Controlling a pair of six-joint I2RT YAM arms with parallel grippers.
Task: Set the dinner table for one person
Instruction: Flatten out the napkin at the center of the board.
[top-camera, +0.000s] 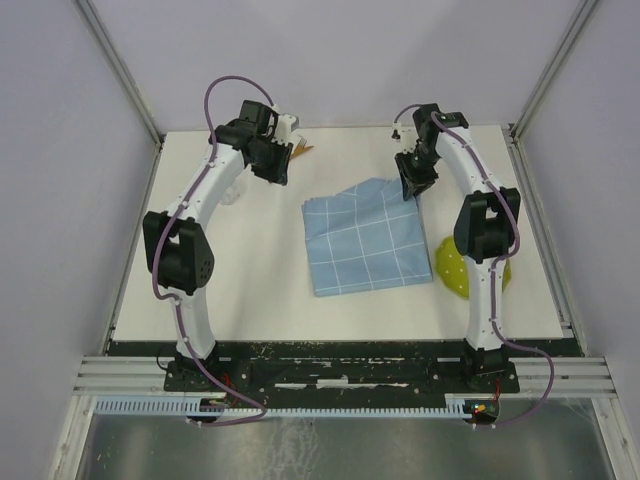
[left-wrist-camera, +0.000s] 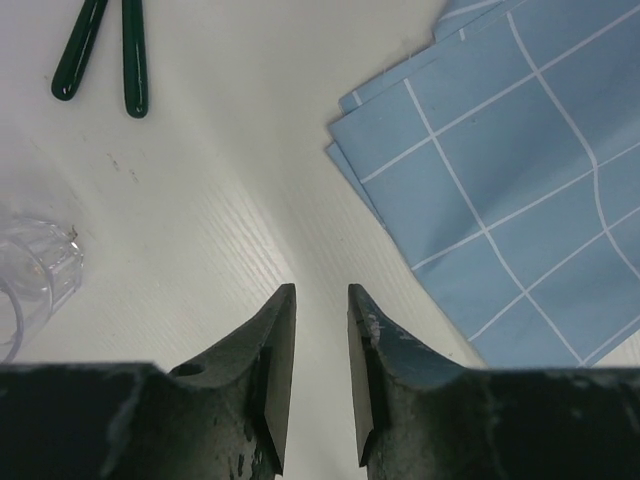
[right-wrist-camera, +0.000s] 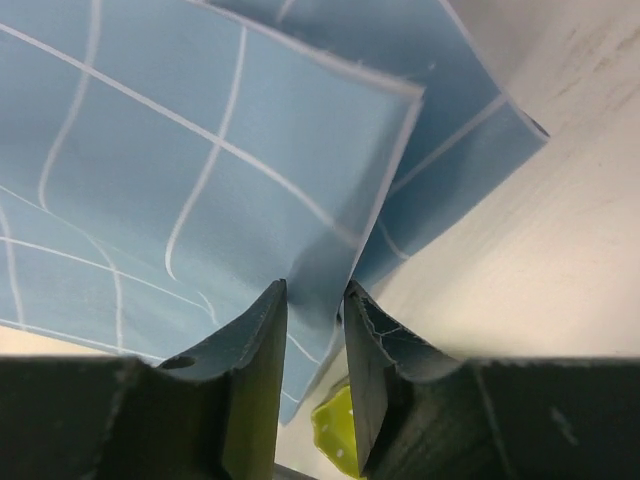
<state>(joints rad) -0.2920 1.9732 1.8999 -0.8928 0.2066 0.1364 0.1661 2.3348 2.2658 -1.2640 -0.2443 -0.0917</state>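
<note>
- You are looking down on the dinner table (top-camera: 250, 290), its off-white top stretching out ahead of both arm bases and carrying everything in view.
- A light-blue cloth (top-camera: 365, 240) with a white grid is lying folded near the middle of the table, a little right of centre. Its layers are fanning apart along the far edge.
- Your left gripper (left-wrist-camera: 320, 290) is hovering over bare tabletop just left of the cloth's far left corner. Its jaws are standing apart with nothing between them, so the pincer is released.
- In the left wrist view, a clear glass (left-wrist-camera: 35, 270) is standing at the left edge. Two dark green handles (left-wrist-camera: 134, 60) are lying side by side farther off, their other ends cut off by the frame.
- Your right gripper (right-wrist-camera: 315, 288) is sitting at the cloth's far right corner. Its jaws are parted and a fold of the cloth is showing in the gap between them, with no pinch on the fabric to be seen, so this pincer is released too.
- A yellow-green plate (top-camera: 452, 262) is lying on the table by the cloth's near right corner, partly hidden behind the right arm. You cannot tell from above whether plate and cloth are touching.
- In the right wrist view, a sliver of that plate is peeking out below the fingers.
</note>
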